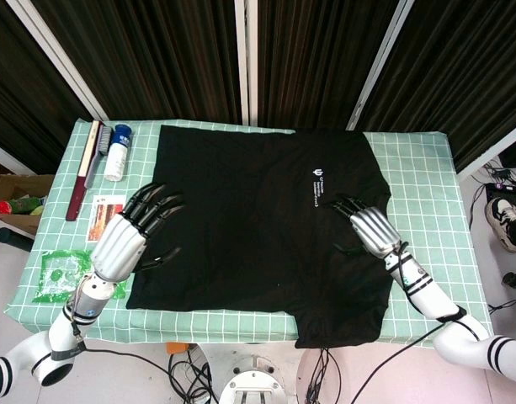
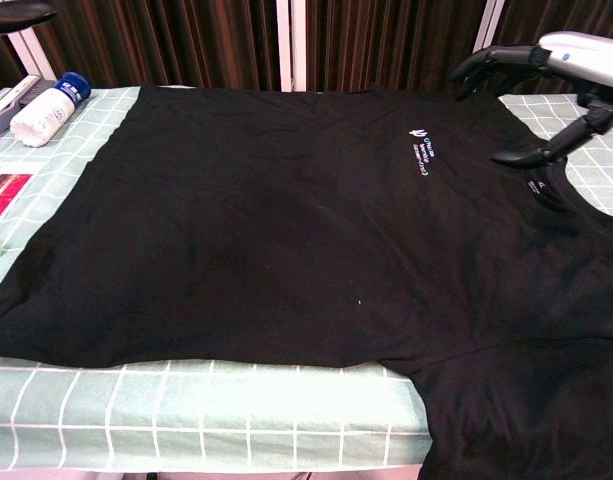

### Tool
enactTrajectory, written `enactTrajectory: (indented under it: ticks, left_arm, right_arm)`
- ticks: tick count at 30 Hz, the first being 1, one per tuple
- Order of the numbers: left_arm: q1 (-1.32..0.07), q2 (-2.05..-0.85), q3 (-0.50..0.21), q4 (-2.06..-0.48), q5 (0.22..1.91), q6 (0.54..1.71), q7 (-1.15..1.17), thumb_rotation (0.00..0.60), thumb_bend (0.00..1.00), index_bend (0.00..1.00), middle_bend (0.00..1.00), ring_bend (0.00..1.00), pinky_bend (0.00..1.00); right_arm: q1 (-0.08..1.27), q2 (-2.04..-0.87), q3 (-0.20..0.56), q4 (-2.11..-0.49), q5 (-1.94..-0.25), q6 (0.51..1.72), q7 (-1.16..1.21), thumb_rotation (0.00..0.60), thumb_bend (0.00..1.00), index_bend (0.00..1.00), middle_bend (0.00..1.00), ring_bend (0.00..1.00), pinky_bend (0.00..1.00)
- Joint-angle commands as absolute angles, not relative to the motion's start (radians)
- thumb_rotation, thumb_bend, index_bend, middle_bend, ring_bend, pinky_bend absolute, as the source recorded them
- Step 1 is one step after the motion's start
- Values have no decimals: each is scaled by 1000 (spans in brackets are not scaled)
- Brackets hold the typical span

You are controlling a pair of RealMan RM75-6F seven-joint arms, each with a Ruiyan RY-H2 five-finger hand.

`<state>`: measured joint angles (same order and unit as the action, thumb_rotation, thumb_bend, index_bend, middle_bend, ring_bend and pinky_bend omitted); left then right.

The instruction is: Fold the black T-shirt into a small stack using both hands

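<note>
The black T-shirt [image 1: 258, 227] lies spread flat across the table [image 1: 417, 168], which wears a green cloth with a white grid. Its small white chest print [image 1: 317, 187] sits toward the right side in the head view, and 1 part of the shirt (a sleeve, by the look of it) hangs over the near edge at the right [image 2: 526, 420].

The left hand [image 1: 131, 236] hovers at the shirt's left edge, fingers spread and slightly curled, holding nothing. Its dark fingertips [image 1: 161, 202] point toward the far side of the table; whether they touch the fabric is hard to tell from above. The chest view shows only a bit of this hand, at the top left corner.

The right hand [image 1: 371, 227] is over the shirt's right portion, just beside the print, with fingers apart and empty. In the chest view the same hand [image 2: 546, 90] appears at the top right, thumb and fingers well separated above the collar [image 2: 546, 190] area.

Left of the shirt lie a white bottle [image 1: 116, 153] with a blue cap, a dark red brush-like stick [image 1: 82, 172], a red-and-white card [image 1: 109, 216] and a green packet [image 1: 60, 273]. Dark curtains [image 1: 182, 50] hang behind the table.
</note>
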<state>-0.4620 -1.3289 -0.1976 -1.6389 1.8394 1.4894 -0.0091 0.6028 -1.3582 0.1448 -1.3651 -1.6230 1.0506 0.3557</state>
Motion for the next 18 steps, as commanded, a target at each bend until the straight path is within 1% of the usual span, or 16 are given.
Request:
enactTrajectory:
  ticks: [1,5,9,11,15,18]
  left_arm:
    - [-483,-1334,-209,-1633,1821,1472,-23,600,192,150,136,51,118]
    - [-497,-1339,-209,-1615,1792,1454,-35,600,192,150,136,51,118]
    - [-478,-1326,-177,-1602,1774,1451,-21,600,192,151,136,51,118]
    - [-448,-1305,-143,-1602,1760,1451,0,600,192,157,136,51,118]
    - [-368,-1245,-46,-1614,1717,1430,30,600,191,178,136,51,118]
    - [-315,-1215,30,-1613,1692,1404,47,600,193,242,136,51,118]
  right_arm:
    - [632,-1384,150,-1331,-1614,1026,375,600,238,189,243,81,221]
    - [641,-1397,141,-1302,-1611,1032,380,600,238,189,243,81,221]
    - [605,-1365,115,-1316,-1617,1088,372,600,238,191,245,81,223]
    - [564,-1325,93,-1340,-1622,1138,355,600,239,204,250,81,224]
    - [459,-1224,51,-1411,-1626,1264,337,600,240,257,269,94,236]
    - [394,-1156,30,-1456,-1618,1334,300,600,240,259,271,96,238]
